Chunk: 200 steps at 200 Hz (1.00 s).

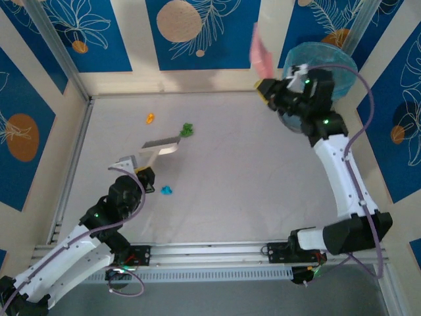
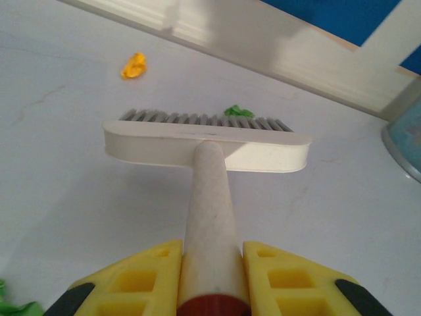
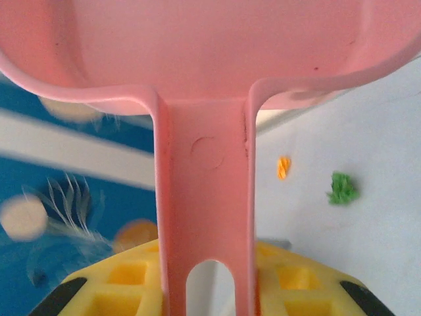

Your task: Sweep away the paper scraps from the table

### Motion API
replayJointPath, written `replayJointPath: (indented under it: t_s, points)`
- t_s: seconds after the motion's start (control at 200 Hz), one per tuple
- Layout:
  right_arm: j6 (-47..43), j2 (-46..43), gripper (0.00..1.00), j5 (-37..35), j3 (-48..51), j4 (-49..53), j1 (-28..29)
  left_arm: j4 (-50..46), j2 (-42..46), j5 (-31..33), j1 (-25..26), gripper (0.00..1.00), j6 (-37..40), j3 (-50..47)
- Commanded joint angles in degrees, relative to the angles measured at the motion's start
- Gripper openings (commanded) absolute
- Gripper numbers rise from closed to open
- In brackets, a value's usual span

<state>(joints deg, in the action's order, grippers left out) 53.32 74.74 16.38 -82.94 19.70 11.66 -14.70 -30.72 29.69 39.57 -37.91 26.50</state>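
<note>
1. The left gripper (image 2: 212,266) pinches the brush (image 2: 207,148) by its handle.
2. A green scrap (image 2: 238,111) lies just past the bristles. An orange scrap (image 2: 134,66) lies farther off, to the left.
3. A cyan scrap (image 1: 167,191) lies on the table (image 1: 250,191), just beside the left gripper.
4. The right gripper (image 3: 205,280) pinches the dustpan (image 3: 197,52) by its handle, well apart from the scraps.

White table (image 1: 250,178), orange scrap (image 1: 150,118), green scrap (image 1: 187,130), cyan scrap (image 1: 166,190), well apart

Above counter (image 1: 237,184), left of centre: brush (image 1: 161,143). Middle scrap (image 1: 187,130) just behind brush head; far scrap (image 1: 150,118) behind, left; near scrap (image 1: 166,191) before brush. Far right: dustpan (image 1: 262,56) raised, bin (image 1: 337,58) beside it.
</note>
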Motion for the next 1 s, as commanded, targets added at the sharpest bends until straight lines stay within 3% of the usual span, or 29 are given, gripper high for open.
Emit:
replayJointPath:
  t_s: [0.0,0.175,0.295,0.48,0.79,0.995]
  points:
    - [-15.73,-1.55,0.00,-11.03,7.87,3.66,6.53,-3.88,0.68,7.68,0.25,0.00,-1.72,2.81]
    - [-26.28,-1.53,0.00,-24.09,21.17,1.10,18.94,-5.27,0.40,9.68,0.19,0.00,-2.07,3.29]
    - [-28.65,0.66,0.00,-32.14,27.52,-1.25,25.10,-5.24,-0.37,9.97,0.18,0.00,-1.99,3.51]
    - [-35.45,7.34,0.00,-36.09,32.90,-5.92,28.18,-4.56,-2.17,11.73,0.02,0.00,-0.79,3.61]
    - [-36.75,18.89,0.00,-33.39,27.23,-2.50,28.40,-5.70,-5.90,11.86,-0.18,0.00,-0.99,6.83]
    - [-37.98,22.09,0.00,-34.63,24.82,-0.35,30.39,-3.77,-18.81,10.42,-0.11,0.00,-1.74,13.99]
